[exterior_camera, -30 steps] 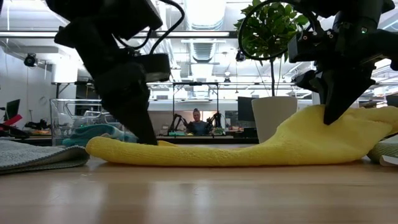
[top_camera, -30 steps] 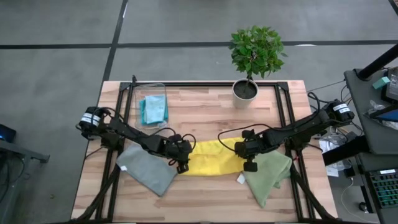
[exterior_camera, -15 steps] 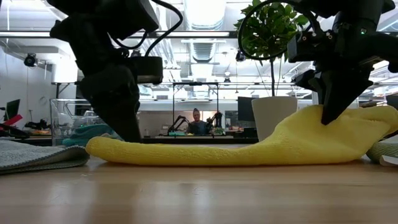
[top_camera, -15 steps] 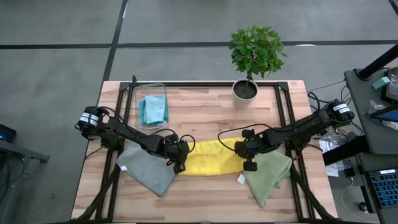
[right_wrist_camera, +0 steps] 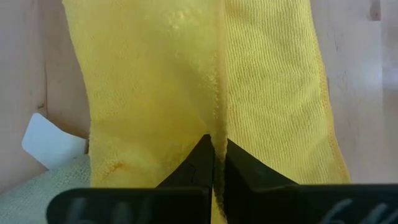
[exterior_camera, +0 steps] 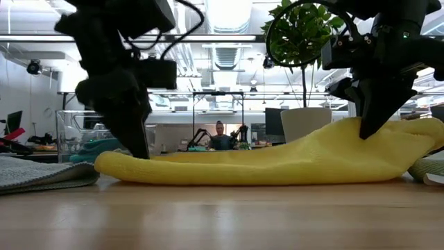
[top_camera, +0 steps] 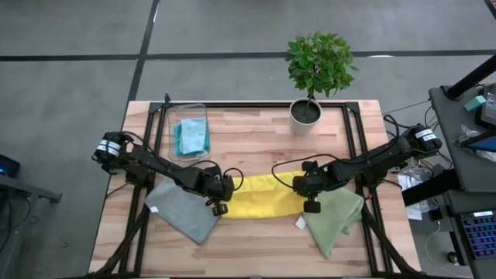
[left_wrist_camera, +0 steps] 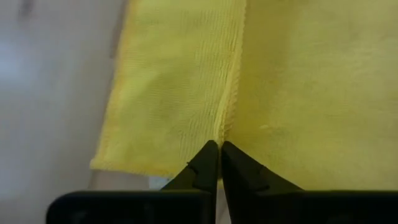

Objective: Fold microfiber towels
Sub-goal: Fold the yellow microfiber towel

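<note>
Since a second ago the left gripper [top_camera: 218,203] has slid leftward to the yellow towel's [top_camera: 262,195] end and pinched shut on its edge. That towel lies folded into a band at lower centre of the high view, its long axis running left to right across the tabletop [top_camera: 256,132]. The right gripper [top_camera: 309,195] is clamped on the opposite end, which is lifted slightly (clear in the low view). Four towels show: one yellow, one grey towel [top_camera: 182,211] at lower left, one olive towel [top_camera: 333,219] at lower right, one teal towel [top_camera: 191,136] inside the clear bin [top_camera: 203,109] at upper left. One potted plant [top_camera: 315,74] stands at the top.
</note>
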`<action>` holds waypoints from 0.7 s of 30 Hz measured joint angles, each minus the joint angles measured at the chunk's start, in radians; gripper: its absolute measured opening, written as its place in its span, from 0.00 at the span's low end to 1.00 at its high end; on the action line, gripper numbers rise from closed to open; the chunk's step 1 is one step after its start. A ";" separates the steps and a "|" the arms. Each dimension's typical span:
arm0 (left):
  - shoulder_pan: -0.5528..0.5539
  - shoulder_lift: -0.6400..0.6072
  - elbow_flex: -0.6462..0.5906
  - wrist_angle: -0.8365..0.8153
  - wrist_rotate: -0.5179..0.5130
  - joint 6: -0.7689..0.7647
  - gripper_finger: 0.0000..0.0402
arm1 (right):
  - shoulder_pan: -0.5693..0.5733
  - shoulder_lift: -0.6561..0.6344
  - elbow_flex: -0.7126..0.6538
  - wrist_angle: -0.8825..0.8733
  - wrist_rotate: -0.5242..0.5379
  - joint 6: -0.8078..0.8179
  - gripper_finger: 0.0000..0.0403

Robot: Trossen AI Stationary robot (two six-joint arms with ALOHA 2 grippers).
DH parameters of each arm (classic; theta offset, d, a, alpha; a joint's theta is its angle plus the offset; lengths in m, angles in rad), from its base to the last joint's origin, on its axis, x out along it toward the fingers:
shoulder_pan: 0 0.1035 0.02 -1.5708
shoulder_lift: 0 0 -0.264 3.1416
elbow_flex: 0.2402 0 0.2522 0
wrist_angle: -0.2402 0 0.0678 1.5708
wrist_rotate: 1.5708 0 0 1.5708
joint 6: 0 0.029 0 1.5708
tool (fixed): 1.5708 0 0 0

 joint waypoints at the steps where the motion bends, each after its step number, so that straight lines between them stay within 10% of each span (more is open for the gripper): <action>1: 0.000 -0.014 0.010 -0.033 -0.011 0.000 0.00 | 0.000 -0.001 0.005 -0.002 0.000 0.000 0.02; 21: 0.023 -0.049 0.023 -0.158 -0.238 0.001 0.00 | -0.104 0.054 0.028 -0.008 0.106 -0.081 0.02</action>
